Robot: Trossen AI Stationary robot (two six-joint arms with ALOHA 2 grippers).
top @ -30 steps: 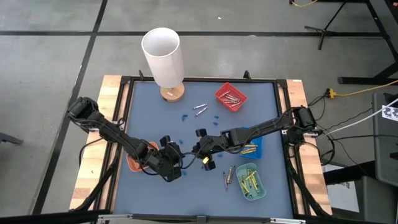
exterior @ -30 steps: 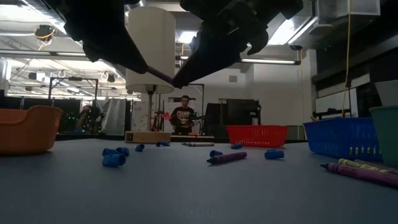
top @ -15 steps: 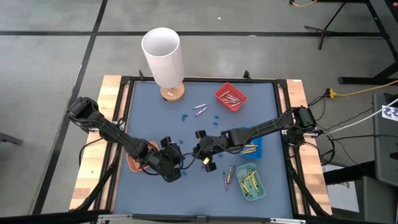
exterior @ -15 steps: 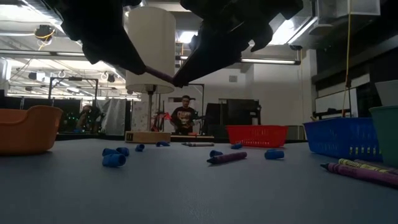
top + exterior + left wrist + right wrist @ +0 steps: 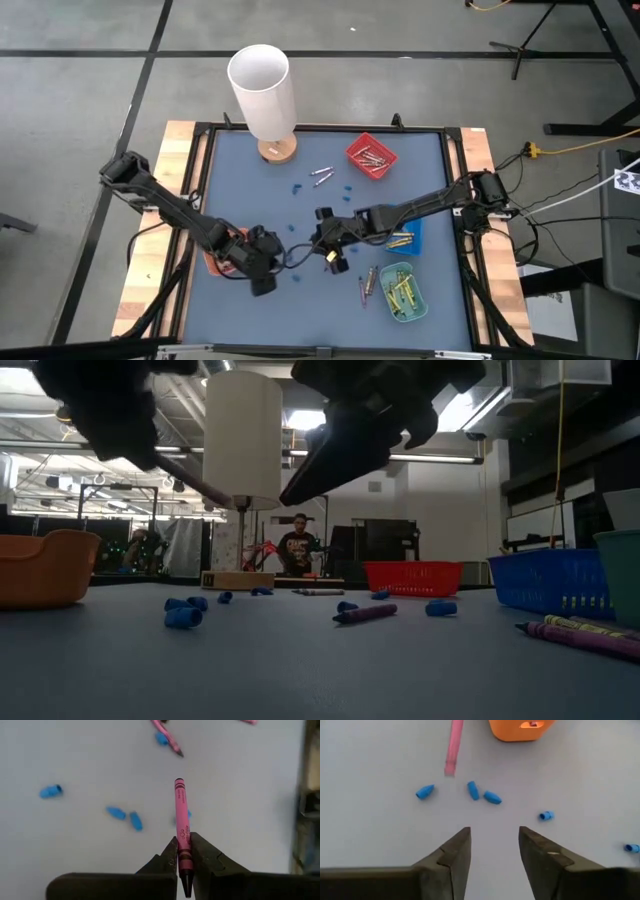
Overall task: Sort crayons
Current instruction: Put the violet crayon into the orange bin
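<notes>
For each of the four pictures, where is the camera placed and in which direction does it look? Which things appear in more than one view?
High view: above the table, looking straight down; both arms show.
Low view: at table height, looking level across into the room; both arms hang from above.
Left wrist view: on the left arm, looking past the left tool, shut on a pink crayon.
Right wrist view: on the right arm, looking past the open right tool toward the orange tray.
Shared: the same pink crayon shows in both wrist views; the red tray in high and low views.
</notes>
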